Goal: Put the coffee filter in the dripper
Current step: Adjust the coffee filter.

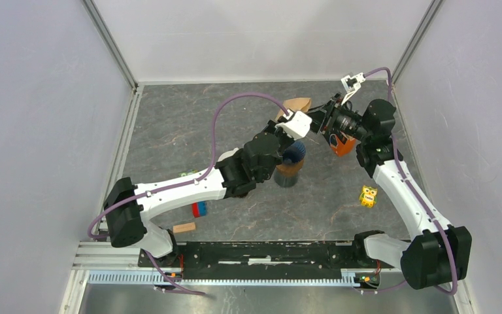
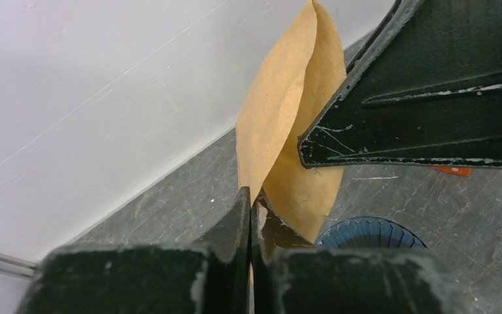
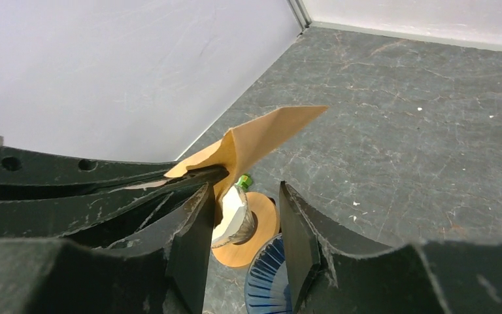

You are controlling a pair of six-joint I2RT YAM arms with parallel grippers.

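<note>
The brown paper coffee filter (image 1: 299, 104) hangs in the air near the back of the table, and my left gripper (image 1: 302, 117) is shut on its lower edge (image 2: 251, 203). The filter (image 2: 287, 124) is partly spread open. The blue ribbed dripper (image 1: 295, 153) stands just below it on a wood-and-grey stand (image 1: 287, 175). My right gripper (image 1: 319, 120) faces the left one, open. Its jaws (image 3: 245, 229) straddle the filter's (image 3: 261, 140) lower part, and one finger (image 2: 431, 98) lies against the filter's side. The dripper's rim (image 3: 271, 281) shows below.
An orange object (image 1: 342, 145) lies under the right wrist. Nearer the arms' bases lie a yellow toy (image 1: 367, 195), a red and blue block (image 1: 199, 209) and a wooden block (image 1: 184, 227). A wooden disc with a pale cup (image 3: 255, 229) sits beside the dripper. Walls close in behind and on both sides.
</note>
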